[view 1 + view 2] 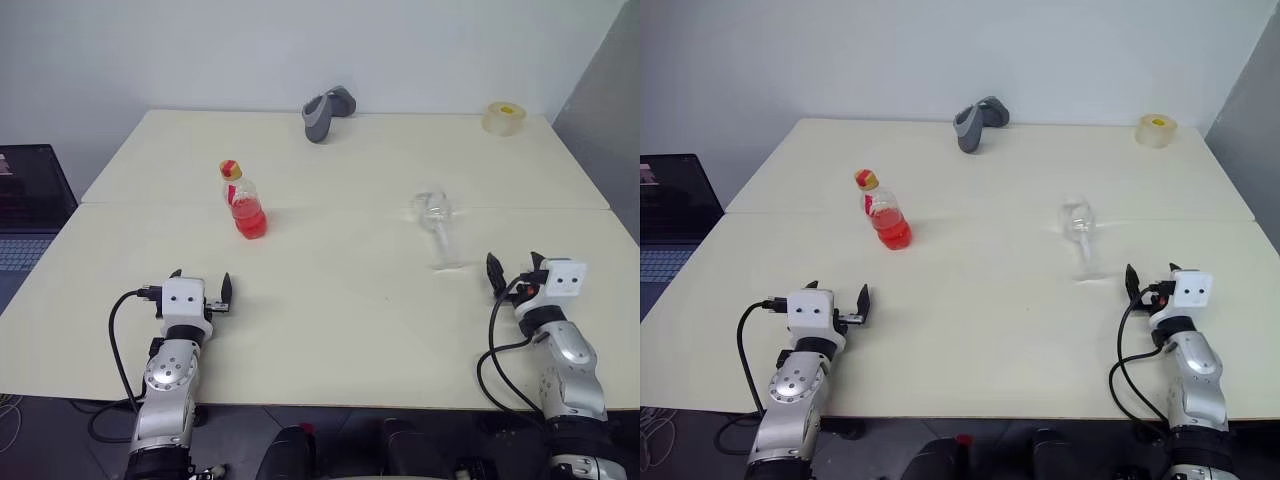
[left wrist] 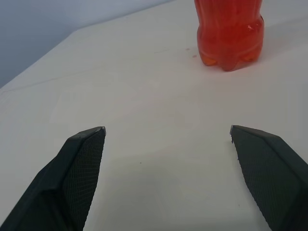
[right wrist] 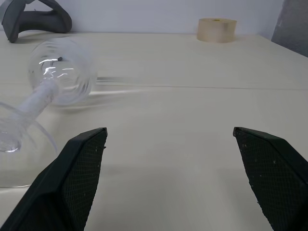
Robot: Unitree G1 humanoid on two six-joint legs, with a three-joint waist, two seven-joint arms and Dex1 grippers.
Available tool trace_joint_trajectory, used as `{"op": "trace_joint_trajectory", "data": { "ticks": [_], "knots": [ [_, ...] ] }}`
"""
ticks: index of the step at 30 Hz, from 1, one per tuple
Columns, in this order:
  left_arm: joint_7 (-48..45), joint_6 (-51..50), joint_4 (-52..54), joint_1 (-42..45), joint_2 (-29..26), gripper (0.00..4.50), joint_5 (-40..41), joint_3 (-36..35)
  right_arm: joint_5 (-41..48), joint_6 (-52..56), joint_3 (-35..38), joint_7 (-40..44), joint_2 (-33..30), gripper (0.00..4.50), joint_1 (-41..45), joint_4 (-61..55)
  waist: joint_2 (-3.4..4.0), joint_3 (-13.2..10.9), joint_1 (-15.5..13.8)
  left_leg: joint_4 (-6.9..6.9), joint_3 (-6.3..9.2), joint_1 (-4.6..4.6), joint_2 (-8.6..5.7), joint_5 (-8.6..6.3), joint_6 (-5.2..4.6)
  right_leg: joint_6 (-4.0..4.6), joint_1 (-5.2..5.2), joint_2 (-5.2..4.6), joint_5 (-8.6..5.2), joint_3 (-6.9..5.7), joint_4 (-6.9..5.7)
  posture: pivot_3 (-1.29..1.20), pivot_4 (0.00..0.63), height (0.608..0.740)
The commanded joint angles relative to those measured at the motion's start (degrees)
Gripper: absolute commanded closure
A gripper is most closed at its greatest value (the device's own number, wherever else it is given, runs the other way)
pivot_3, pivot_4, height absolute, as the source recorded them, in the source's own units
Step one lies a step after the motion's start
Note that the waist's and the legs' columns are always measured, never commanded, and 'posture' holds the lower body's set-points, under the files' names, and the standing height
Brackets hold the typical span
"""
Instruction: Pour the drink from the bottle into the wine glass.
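Cream table [image 1: 340,330], bottle [image 1: 243,203] mid-left, wine glass [image 1: 436,222] right (tilted), near edge bare

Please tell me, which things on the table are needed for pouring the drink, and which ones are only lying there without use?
Needed for the job:
- bottle with the red drink
- wine glass
- left gripper and right gripper, both open

Only lying about:
- grey handheld scanner
- roll of tape
- laptop beside the table

Head views look down over the table [image 1: 330,300]; each wrist view looks low, forward between its pincer's spread fingers.
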State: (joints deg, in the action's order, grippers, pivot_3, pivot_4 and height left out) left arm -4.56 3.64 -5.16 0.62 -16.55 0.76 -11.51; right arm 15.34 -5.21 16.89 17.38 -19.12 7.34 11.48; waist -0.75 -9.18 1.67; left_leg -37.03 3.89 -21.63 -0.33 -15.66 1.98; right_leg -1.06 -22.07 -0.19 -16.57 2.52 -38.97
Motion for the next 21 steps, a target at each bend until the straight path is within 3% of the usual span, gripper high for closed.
{"op": "trace_joint_trajectory", "data": {
  "ticks": [1,14,21],
  "knots": [
    [-0.36,1.24,0.46,0.12,-0.26,0.05,0.04,-0.22,0.65,-0.34,1.0,-0.1,-0.26,0.0,-0.1,-2.63,0.0,0.0,0.0,0.0,0.0,0.0,0.0,0.0,0.0,0.0,0.0,0.0,0.0,0.0,0.0,0.0,0.15,0.74],
    [-0.23,2.21,0.22,-0.41,-1.08,0.05,-0.09,-1.07,3.35,2.04,0.9,1.11,-0.04,0.0,-1.05,-5.35,0.0,0.0,0.0,0.0,0.0,0.0,0.0,0.0,0.0,0.0,0.0,0.0,0.0,-0.01,0.0,0.0,0.15,0.74],
    [-4.76,4.61,-1.18,1.3,-1.61,0.05,4.52,-1.7,15.13,14.09,2.94,9.97,-6.07,0.0,-0.45,-14.73,0.0,-0.01,-0.03,-0.02,0.02,-0.03,-0.01,0.0,0.0,0.0,0.0,-0.01,0.0,-0.02,0.0,0.0,0.15,0.74]
  ]
}}
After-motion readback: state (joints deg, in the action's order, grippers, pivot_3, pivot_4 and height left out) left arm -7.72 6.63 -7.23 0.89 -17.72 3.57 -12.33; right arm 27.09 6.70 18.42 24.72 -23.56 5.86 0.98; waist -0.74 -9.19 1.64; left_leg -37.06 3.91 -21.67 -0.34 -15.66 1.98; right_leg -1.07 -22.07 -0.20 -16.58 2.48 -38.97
